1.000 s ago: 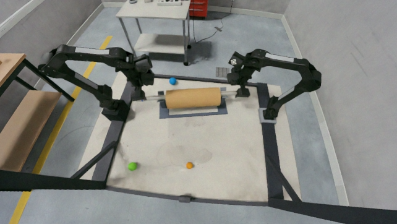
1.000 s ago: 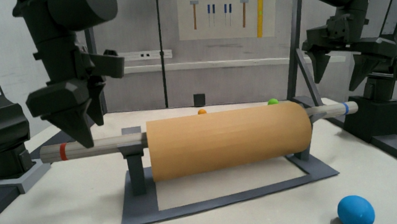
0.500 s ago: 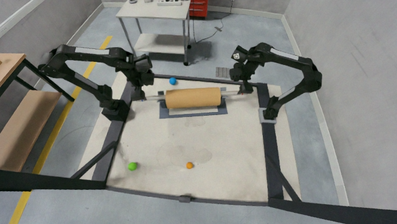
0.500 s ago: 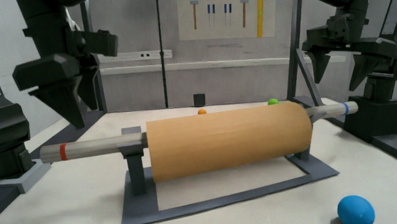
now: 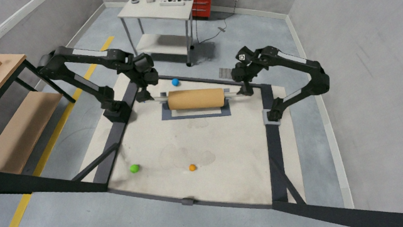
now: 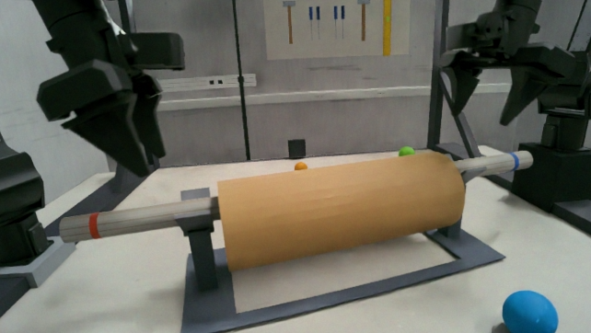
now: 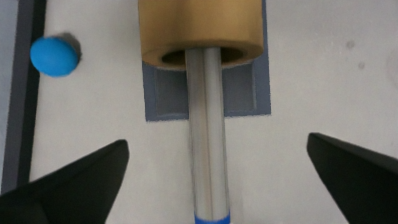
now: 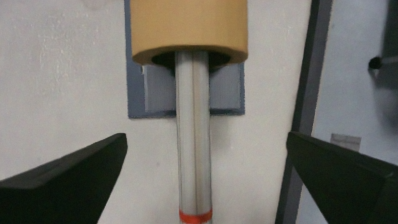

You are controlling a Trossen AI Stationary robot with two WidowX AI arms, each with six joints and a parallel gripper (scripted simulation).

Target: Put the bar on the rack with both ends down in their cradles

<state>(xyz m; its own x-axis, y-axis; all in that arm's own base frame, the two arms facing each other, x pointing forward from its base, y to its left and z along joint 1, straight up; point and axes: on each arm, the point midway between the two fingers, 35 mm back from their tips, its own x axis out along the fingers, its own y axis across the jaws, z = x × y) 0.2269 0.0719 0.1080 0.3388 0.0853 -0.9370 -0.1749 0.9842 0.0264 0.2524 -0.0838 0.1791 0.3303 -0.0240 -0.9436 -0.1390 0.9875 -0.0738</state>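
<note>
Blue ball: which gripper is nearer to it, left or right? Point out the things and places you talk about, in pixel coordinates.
Left. The left gripper (image 5: 147, 100) (image 6: 480, 120) hangs beside it (image 5: 175, 82) (image 6: 529, 314); the right gripper (image 5: 245, 93) (image 6: 152, 172) is past the roll's far end.
</note>
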